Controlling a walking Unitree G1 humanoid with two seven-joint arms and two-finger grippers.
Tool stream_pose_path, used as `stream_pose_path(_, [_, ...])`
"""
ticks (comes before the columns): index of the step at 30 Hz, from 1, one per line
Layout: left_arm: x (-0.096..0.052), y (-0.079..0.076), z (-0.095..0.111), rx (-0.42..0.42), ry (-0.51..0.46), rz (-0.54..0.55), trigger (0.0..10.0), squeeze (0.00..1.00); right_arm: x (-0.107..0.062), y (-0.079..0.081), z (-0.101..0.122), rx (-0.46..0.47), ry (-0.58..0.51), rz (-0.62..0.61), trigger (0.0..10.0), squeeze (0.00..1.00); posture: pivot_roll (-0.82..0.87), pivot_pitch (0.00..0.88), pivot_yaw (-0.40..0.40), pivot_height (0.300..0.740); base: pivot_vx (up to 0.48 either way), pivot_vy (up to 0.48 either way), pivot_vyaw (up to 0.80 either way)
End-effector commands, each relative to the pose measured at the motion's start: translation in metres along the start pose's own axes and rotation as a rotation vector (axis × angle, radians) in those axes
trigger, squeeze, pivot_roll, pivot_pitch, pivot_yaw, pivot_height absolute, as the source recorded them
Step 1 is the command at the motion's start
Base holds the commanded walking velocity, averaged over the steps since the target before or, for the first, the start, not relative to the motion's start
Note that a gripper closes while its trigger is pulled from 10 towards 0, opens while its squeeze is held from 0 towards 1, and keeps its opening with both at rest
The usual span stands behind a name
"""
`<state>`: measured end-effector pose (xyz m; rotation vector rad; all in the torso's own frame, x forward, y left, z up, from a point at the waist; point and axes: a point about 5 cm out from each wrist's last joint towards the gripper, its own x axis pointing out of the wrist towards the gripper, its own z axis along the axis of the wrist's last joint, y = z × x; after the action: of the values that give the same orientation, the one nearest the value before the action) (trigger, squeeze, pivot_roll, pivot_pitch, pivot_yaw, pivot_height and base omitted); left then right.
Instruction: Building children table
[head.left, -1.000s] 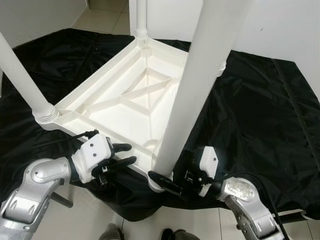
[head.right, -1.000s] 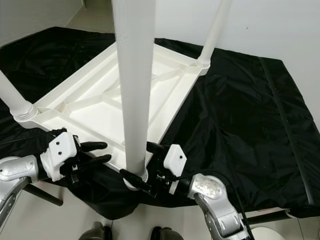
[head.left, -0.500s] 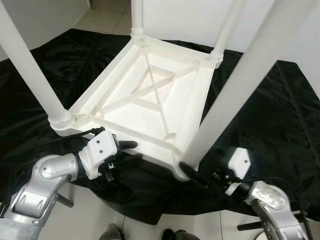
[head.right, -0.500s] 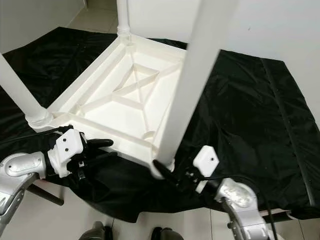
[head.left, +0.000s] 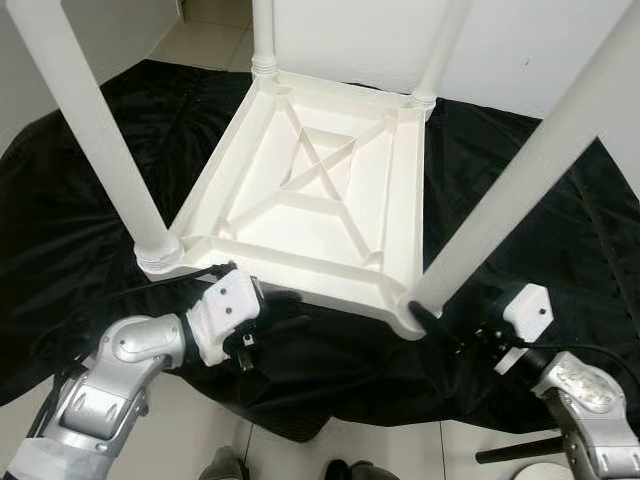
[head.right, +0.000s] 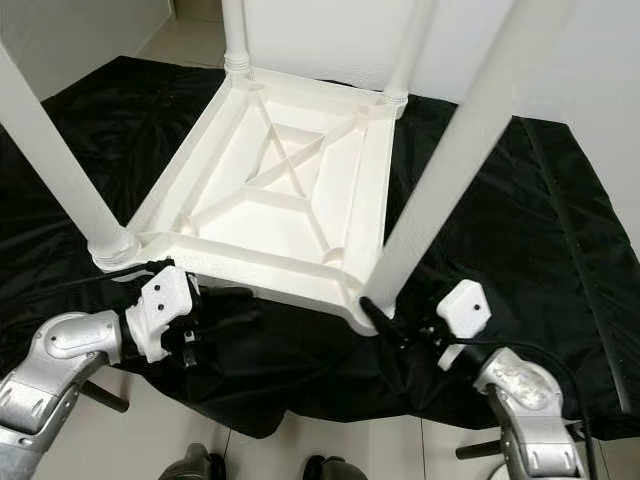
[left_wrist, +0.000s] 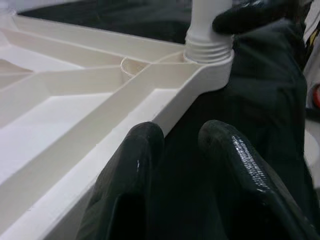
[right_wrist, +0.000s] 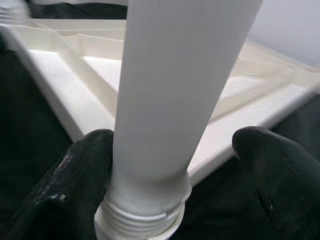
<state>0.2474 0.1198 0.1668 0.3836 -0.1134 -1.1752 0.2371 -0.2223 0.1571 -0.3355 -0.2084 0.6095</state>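
A black sheet (head.left: 560, 210) was spread over a work table on the tiled floor (head.left: 200, 420), and the white plastic children's table (head.left: 320, 200) lay upside down in the middle of it, ribbed underside facing up with a cross brace at the centre. Four white legs stood up from the table's corners: two at the far corners, one at the near left corner (head.left: 95, 130) and one at the near right corner (head.left: 530, 170), leaning out toward the right.

At the table's near edge, just right of the near left leg, the left claw (head.left: 272, 305) reached in low against the rim. From the wrist, its two black fingers (left_wrist: 135, 165) sat close together with a narrow gap, gripping nothing, lying on the sheet beside the rim.

At the near right corner, the right claw (head.left: 428, 325) was spread wide around the base of that leg. One black finger (right_wrist: 80, 175) pressed against the leg just above its threaded collar (right_wrist: 142, 220); the other stood off to the side, apart from it.
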Motion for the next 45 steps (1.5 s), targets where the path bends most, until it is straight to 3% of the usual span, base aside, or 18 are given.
stream_pose_path(1, [0.004, 0.001, 0.003, 0.007, -0.012, 0.084, 10.0, 0.00, -0.011, -0.008, -0.012, 0.012, 0.068, -0.056, 10.0, 0.00, 0.04, 0.126, -0.039, 0.740, 0.000, 0.000, 0.00])
stream_pose_path(7, [0.017, 0.000, 0.004, -0.075, -0.025, 0.068, 10.0, 0.00, -0.010, -0.016, -0.015, 0.015, 0.058, -0.095, 10.0, 0.00, 0.03, 0.121, -0.033, 0.740, 0.000, 0.000, 0.00])
stream_pose_path(10, [0.026, 0.002, 0.006, -0.127, -0.040, 0.091, 10.0, 0.00, 0.003, -0.023, -0.011, 0.046, -0.004, -0.188, 10.0, 0.00, 0.02, 0.119, -0.028, 0.740, 0.000, 0.000, 0.00])
stream_pose_path(14, [0.031, 0.005, 0.006, -0.155, -0.033, 0.115, 10.0, 0.00, 0.009, -0.023, -0.011, 0.068, -0.021, -0.199, 10.0, 0.00, 0.02, 0.119, -0.028, 0.740, 0.000, 0.000, 0.00])
stream_pose_path(16, [0.036, 0.004, 0.011, -0.182, -0.067, 0.140, 10.0, 0.00, 0.015, -0.009, -0.007, 0.186, -0.045, -0.102, 10.0, 0.00, 0.02, 0.122, -0.030, 0.740, 0.000, 0.000, 0.00])
stream_pose_path(22, [0.038, 0.000, 0.013, -0.221, -0.075, 0.142, 10.0, 0.00, 0.012, 0.005, -0.003, 0.264, -0.057, 0.007, 10.0, 0.00, 0.01, 0.130, -0.030, 0.740, 0.000, 0.000, 0.00])
stream_pose_path(30, [0.043, -0.005, 0.019, -0.249, -0.098, 0.094, 10.0, 0.00, 0.015, 0.001, -0.004, 0.262, -0.042, -0.007, 10.0, 0.00, 0.01, 0.141, -0.021, 0.740, 0.000, 0.000, 0.00])
stream_pose_path(34, [0.041, -0.012, 0.026, -0.261, -0.098, 0.042, 10.0, 0.00, 0.020, -0.011, -0.005, 0.251, 0.013, -0.028, 10.0, 0.00, 0.00, 0.156, -0.012, 0.740, 0.000, 0.000, 0.00])
stream_pose_path(40, [0.037, -0.007, 0.036, -0.299, -0.107, 0.030, 10.0, 0.00, 0.023, -0.011, -0.009, 0.235, 0.044, 0.029, 10.0, 0.00, 0.00, 0.161, 0.000, 0.740, 0.000, 0.000, 0.00])
stream_pose_path(41, [0.038, -0.007, 0.036, -0.300, -0.106, 0.030, 10.0, 0.00, 0.025, -0.010, -0.010, 0.240, 0.050, 0.044, 5.0, 0.00, -0.01, 0.161, 0.002, 0.740, 0.000, 0.000, 0.00])
stream_pose_path(43, [0.039, -0.006, 0.036, -0.302, -0.105, 0.029, 10.0, 0.00, 0.026, -0.009, -0.011, 0.243, 0.055, 0.055, 5.0, 0.00, -0.01, 0.161, 0.002, 0.740, 0.000, 0.000, 0.00])
stream_pose_path(44, [0.042, -0.007, 0.036, -0.299, -0.102, 0.029, 10.0, 0.00, 0.028, -0.007, -0.012, 0.252, 0.055, 0.073, 0.0, 0.00, -0.01, 0.161, 0.008, 0.740, 0.000, 0.000, 0.00])
stream_pose_path(45, [0.044, -0.009, 0.035, -0.294, -0.098, 0.026, 10.0, 0.00, 0.029, -0.006, -0.012, 0.253, 0.053, 0.085, 0.0, 0.00, -0.01, 0.161, 0.007, 0.740, 0.000, 0.000, 0.00])
